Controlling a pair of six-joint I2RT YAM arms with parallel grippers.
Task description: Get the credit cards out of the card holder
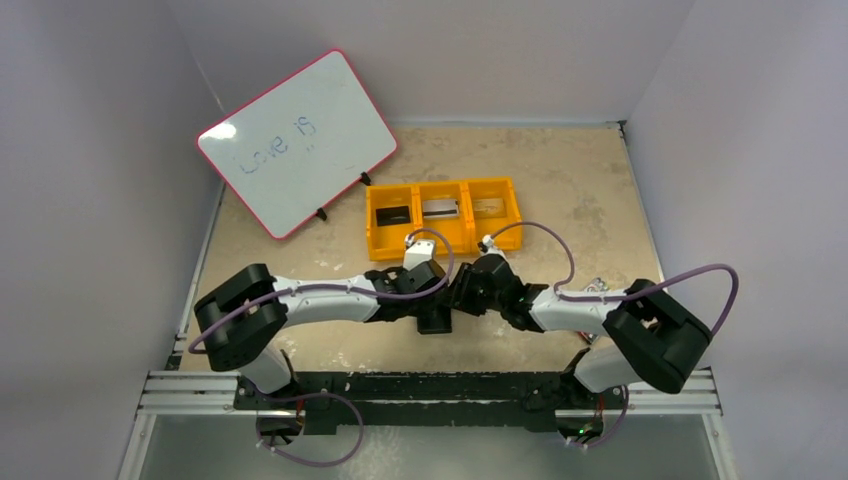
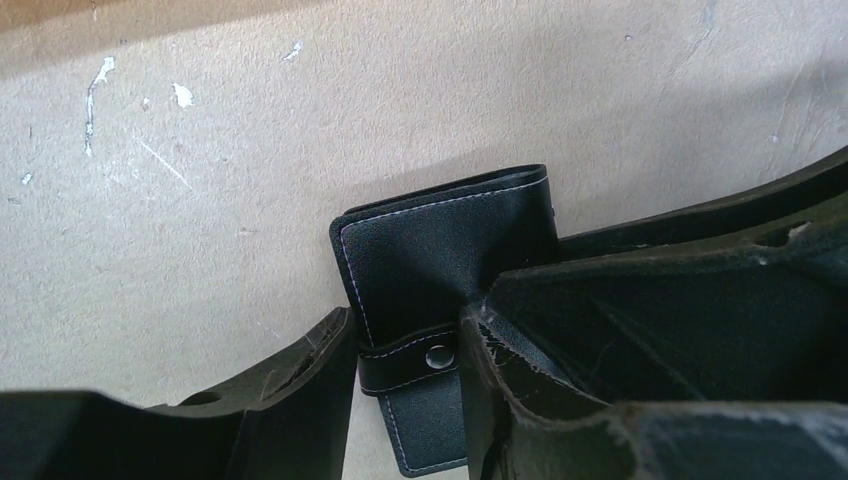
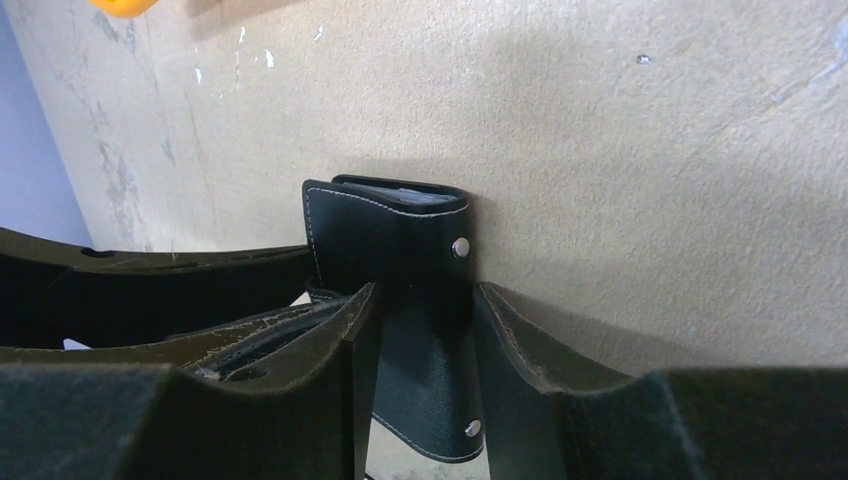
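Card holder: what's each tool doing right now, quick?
Left tool: part open at the card holder.
Right tool: part open at the card holder too, from the other side.

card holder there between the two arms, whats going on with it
Both arms reach to the middle of the table and are at the black card holder together. The left gripper has one finger by the holder's left edge and the other over its face by the snap tab, which looks fastened. The right gripper is at it from the other side. The holder looks folded shut. Three cards lie in the orange tray, one per compartment.
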